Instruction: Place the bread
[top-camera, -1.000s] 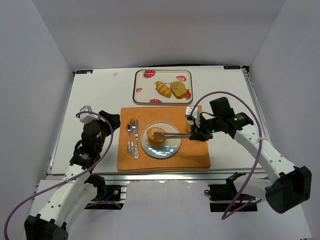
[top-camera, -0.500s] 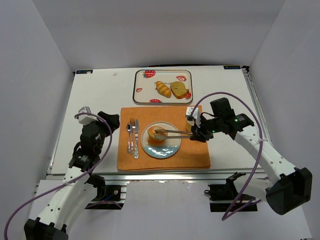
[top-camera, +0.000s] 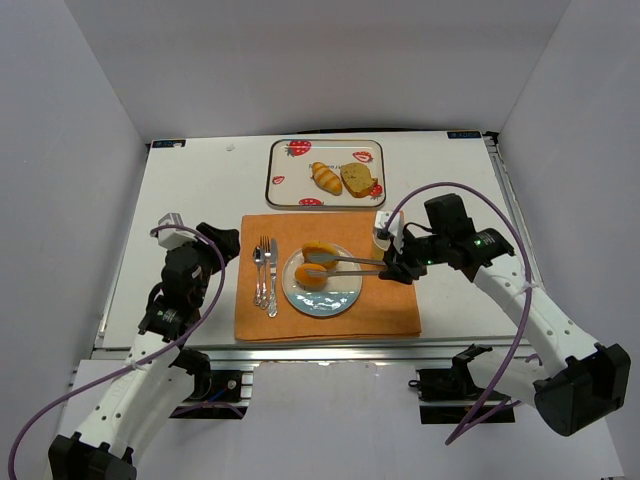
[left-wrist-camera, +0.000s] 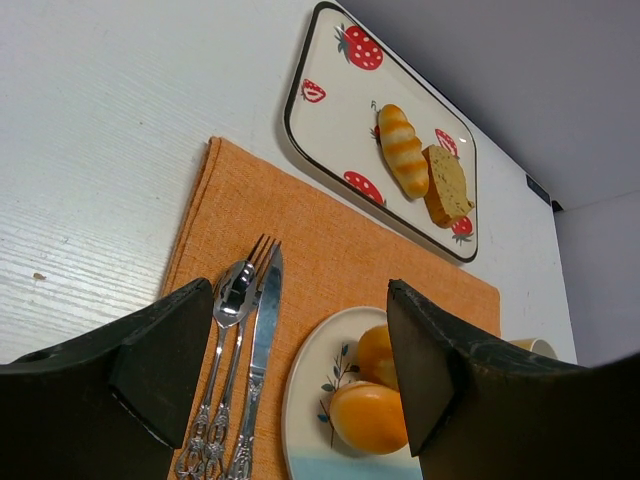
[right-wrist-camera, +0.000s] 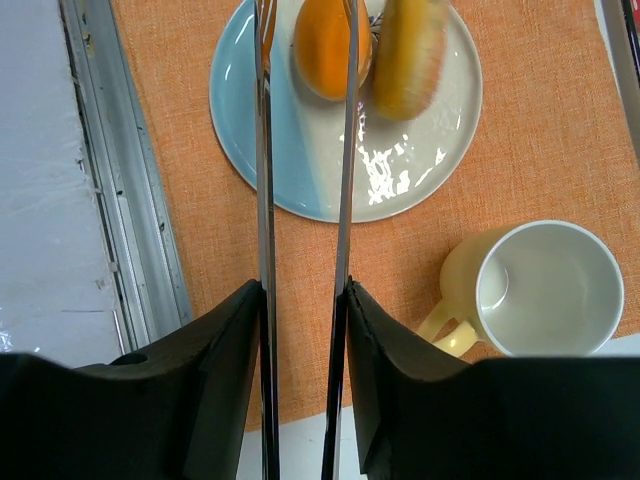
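Note:
A blue-and-white plate (top-camera: 335, 305) on an orange placemat (top-camera: 260, 320) holds both bread pieces. The oval orange roll (top-camera: 312, 279) lies on the near side. The golden-brown bagel (top-camera: 320, 249) lies beside it on the far side, and its hole does not show. My right gripper (top-camera: 392, 268) is shut on metal tongs (top-camera: 350, 260). In the right wrist view (right-wrist-camera: 303, 290) the tongs' (right-wrist-camera: 348, 200) two arms are spread, with the roll (right-wrist-camera: 330, 45) between their tips and the bagel (right-wrist-camera: 410, 50) outside them. My left gripper (top-camera: 222, 240) is open and empty left of the placemat; its view shows the roll (left-wrist-camera: 370, 415) and bagel (left-wrist-camera: 378, 350).
A strawberry-patterned tray (top-camera: 290, 175) at the back holds a striped pastry (top-camera: 326, 178) and a bread slice (top-camera: 357, 179). A pale yellow mug (top-camera: 380, 240) stands on the placemat beside my right gripper. A spoon, fork and knife (top-camera: 265, 275) lie left of the plate.
The tongs' arms have spread. The bread that sat as one lump between them now lies as two pieces, the bagel on the plate's far side. The left arm has barely moved.

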